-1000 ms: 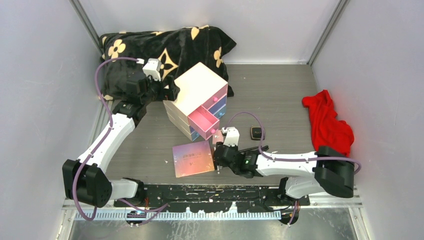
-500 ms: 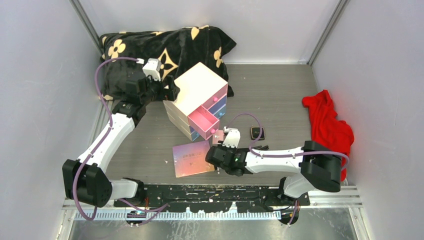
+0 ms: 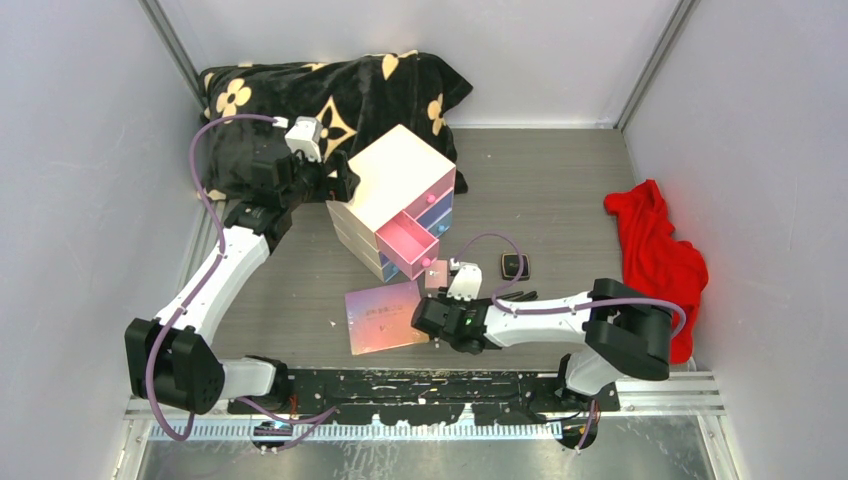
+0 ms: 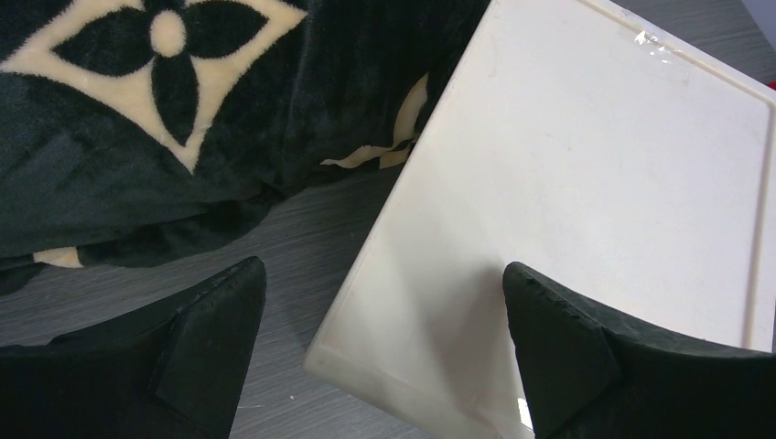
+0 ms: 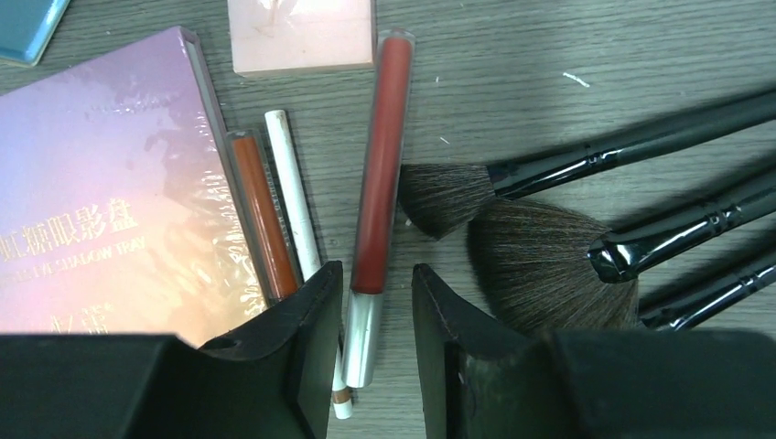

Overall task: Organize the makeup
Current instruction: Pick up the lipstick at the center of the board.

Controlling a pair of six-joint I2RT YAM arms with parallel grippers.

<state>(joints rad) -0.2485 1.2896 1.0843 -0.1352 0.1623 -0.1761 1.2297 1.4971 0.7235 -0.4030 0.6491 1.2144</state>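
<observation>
In the right wrist view my right gripper (image 5: 373,274) hangs open over the table, straddling the silver end of a red stick (image 5: 380,165); a gap shows beside the right finger. An orange stick (image 5: 261,215) and a white pencil (image 5: 293,192) lie against the iridescent palette (image 5: 101,201). The pink compact (image 5: 302,37) lies just beyond. Black-handled brushes (image 5: 631,146) fan out to the right. In the top view the right gripper (image 3: 435,318) is at the palette's (image 3: 385,318) right edge. The black compact (image 3: 514,266) lies farther right. My left gripper (image 4: 382,270) is open around the cream box's (image 4: 595,183) corner.
The cream box (image 3: 395,180) stands mid-table with its pink drawer (image 3: 408,245) pulled open toward the palette. A black patterned blanket (image 3: 330,100) lies behind it, close to the left gripper (image 3: 340,178). A red cloth (image 3: 655,250) lies at the right wall.
My right arm has moved down a little at the palette's right edge, and its jaws have narrowed a little. The left arm has not moved.
</observation>
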